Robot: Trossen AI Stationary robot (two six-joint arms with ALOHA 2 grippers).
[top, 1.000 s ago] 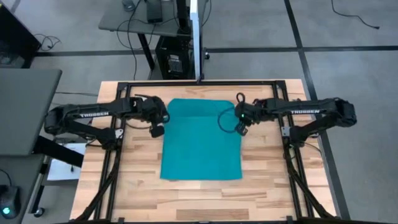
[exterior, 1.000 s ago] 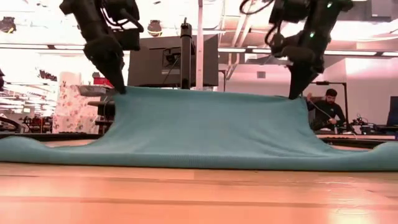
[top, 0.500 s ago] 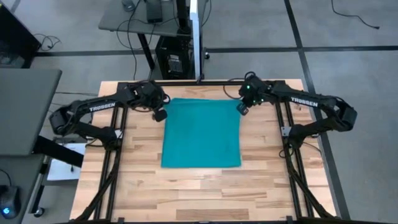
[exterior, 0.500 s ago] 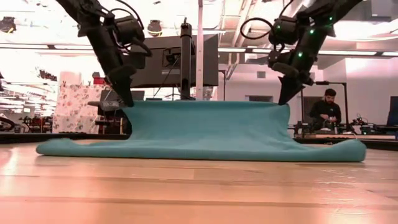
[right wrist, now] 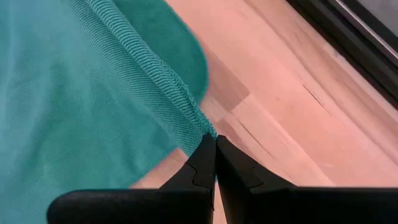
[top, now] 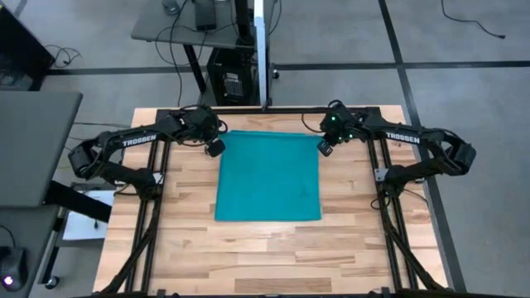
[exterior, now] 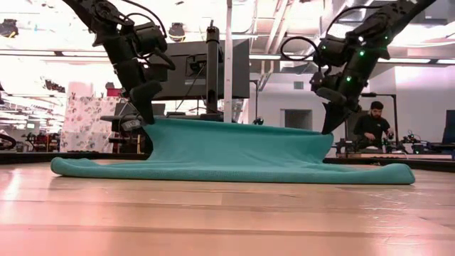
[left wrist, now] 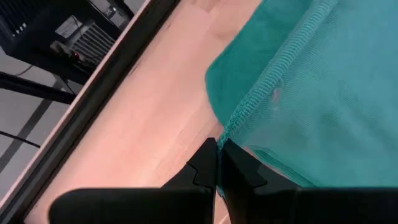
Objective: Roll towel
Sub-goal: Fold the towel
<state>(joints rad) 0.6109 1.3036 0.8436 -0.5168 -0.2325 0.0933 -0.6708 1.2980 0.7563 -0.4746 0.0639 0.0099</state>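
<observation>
From above, the wooden table (top: 265,248) carries the teal towel (top: 267,178), spread at centre. The left gripper (top: 214,149) and right gripper (top: 325,147) pinch its far corners. Low down, a seated person (exterior: 372,128) and monitor (exterior: 195,70) sit behind the lifted edge.

The towel (top: 267,178) is a plain teal with no pattern, showing only a fine ribbed weave, and it lies on a table (top: 248,248) of light wooden planks in mixed pale tan tones, beside two black arms.
</observation>
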